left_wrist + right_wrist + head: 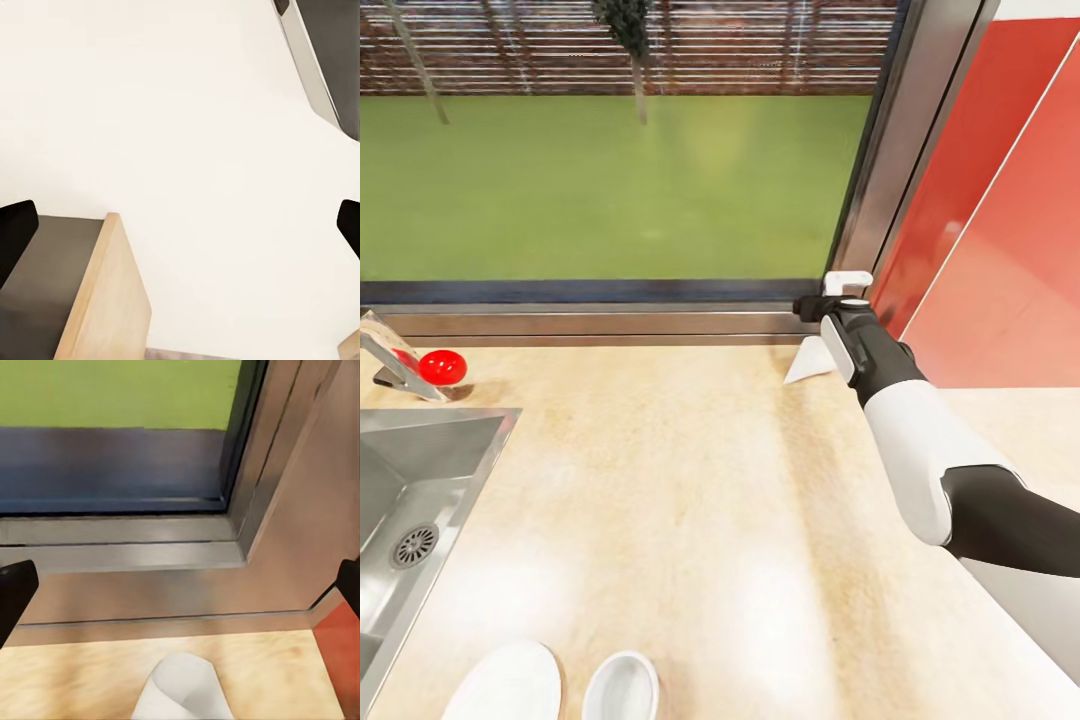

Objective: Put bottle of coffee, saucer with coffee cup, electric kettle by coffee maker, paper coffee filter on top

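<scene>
A white paper coffee filter (810,362) lies on its side on the light wooden countertop (690,500), in the back right corner by the window sill. My right gripper (838,298) hovers just above and behind it, arm stretched forward. In the right wrist view the filter (180,688) sits low between the widely parted dark fingertips (15,592), so the right gripper (180,592) is open and apart from it. A white saucer (505,685) and a white coffee cup (622,688) stand side by side at the counter's near edge. My left gripper (180,229) is open and holds nothing.
A steel sink (420,500) is set into the counter at the left, with a faucet (395,360) and a red knob (442,367) behind it. A window sill (590,322) runs along the back. A red panel (1000,230) rises at the right.
</scene>
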